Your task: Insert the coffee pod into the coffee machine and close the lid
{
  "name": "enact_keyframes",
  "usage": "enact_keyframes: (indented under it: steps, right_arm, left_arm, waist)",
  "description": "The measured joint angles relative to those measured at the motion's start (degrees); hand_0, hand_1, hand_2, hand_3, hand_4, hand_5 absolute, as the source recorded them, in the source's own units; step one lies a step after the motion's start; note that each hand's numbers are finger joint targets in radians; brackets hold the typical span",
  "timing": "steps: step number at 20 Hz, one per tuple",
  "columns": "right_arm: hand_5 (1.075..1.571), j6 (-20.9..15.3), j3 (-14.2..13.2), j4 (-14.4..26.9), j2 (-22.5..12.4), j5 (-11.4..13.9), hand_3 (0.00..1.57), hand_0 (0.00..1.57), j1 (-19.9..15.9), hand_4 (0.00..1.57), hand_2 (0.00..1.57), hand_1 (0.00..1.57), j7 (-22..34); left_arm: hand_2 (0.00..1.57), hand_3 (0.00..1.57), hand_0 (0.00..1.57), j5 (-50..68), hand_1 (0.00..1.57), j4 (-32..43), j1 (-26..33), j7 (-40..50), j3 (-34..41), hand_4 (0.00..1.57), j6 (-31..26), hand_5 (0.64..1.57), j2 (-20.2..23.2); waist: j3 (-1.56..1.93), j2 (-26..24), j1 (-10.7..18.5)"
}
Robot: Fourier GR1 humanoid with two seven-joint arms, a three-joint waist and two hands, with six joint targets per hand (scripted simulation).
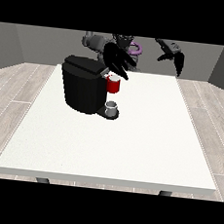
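Observation:
A black coffee machine [82, 84] stands on the white table [115, 143] at its back left, its lid [85, 65] lying down on top. A red pod holder [114, 85] sticks out at the machine's front, and a small grey cup [112, 107] sits on the base below it. The hand at the view's left [117, 59] hovers just above the lid's right end and the red holder, its fingers spread straight and pointing down. The hand at the view's right [174, 56] is raised in the air beyond the table's back right, fingers hanging relaxed. I see no separate coffee pod.
The table's front and right stretch out white and flat. Grey wood floor surrounds it, and grey walls close the back.

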Motion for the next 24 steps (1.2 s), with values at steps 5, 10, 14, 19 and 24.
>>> enact_keyframes:
  steps: [5, 10, 14, 19, 24]
  right_arm:
    - [1.571, 1.31, -2.32, -3.72, -1.67, 0.17, 0.0, 0.0, 1.14, 0.0, 0.0, 0.0, 4.11]
    - [1.571, 1.59, -6.36, -7.12, -2.62, -1.37, 0.0, 0.0, 1.88, 0.1, 0.0, 0.0, 7.8]
    - [1.571, 1.2, -5.1, -9.82, 1.08, -3.44, 0.0, 0.0, -1.48, 0.0, 0.0, 0.0, 2.33]
    - [1.571, 1.15, -1.31, -11.59, 7.39, -5.27, 0.0, 0.0, -1.84, 0.17, 0.0, 0.0, -7.46]
    - [1.571, 0.39, 4.41, -13.76, 14.61, -4.98, 0.0, 0.0, 2.27, 0.26, 0.0, 0.0, -15.19]
  left_arm:
    - [0.0, 0.0, 0.0, -0.33, 0.0, -0.07, -2.98, 0.4, -1.33, 0.32, -0.89, 1.571, -0.18]
    - [0.0, 0.0, 0.0, -0.82, 0.0, -0.51, -5.34, 0.52, -3.01, 0.33, -1.38, 1.571, -1.02]
    - [0.0, 0.0, 0.0, -1.4, 0.0, -0.96, -7.14, 1.58, -4.78, 0.27, -1.36, 1.571, -2.35]
    - [0.0, 0.0, 0.0, -1.62, 0.0, -1.91, -6.25, 3.09, -5.42, 0.27, -0.4, 1.571, -2.91]
    - [0.0, 0.0, 0.0, -1.33, 0.0, -1.5, -2.39, 2.27, -3.89, 0.27, 0.51, 1.571, -2.31]
  waist:
    - [0.31, 1.74, 2.56]
    - [0.44, 3.36, 5.02]
    - [-1.14, 4.54, 8.32]
    - [-2.26, 3.69, 8.42]
    - [-2.59, 0.58, 4.5]
